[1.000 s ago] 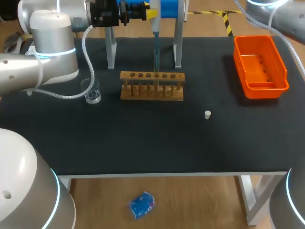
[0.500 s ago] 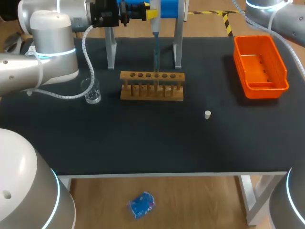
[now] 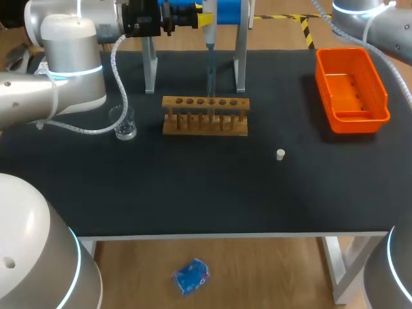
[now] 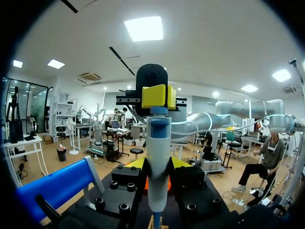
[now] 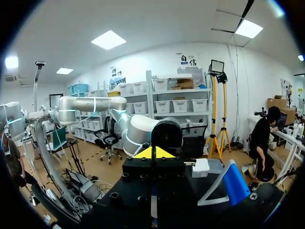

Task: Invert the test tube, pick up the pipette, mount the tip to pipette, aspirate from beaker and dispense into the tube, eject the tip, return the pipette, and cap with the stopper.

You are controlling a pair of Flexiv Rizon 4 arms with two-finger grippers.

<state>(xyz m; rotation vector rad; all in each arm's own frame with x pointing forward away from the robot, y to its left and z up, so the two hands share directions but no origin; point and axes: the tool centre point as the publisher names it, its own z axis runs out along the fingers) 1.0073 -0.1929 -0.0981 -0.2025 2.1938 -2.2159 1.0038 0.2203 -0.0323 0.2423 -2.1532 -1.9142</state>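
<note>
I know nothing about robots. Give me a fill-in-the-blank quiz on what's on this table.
1. The ___ gripper holds the pipette.
2. The bin at the table's far right is coloured ___.
3. The white stopper lies to the ___ of the wooden rack.

Missing words: left; orange; right.

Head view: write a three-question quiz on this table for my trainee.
1. True or false: the white stopper lies inside the orange bin.
2. Pick one: the pipette hangs over A) the beaker, B) the wooden rack, C) the stopper.
3. Fill in: the beaker stands on the rack's ____ side.

Key: 1 false, it lies on the bare table; 2 B; 3 left.
</note>
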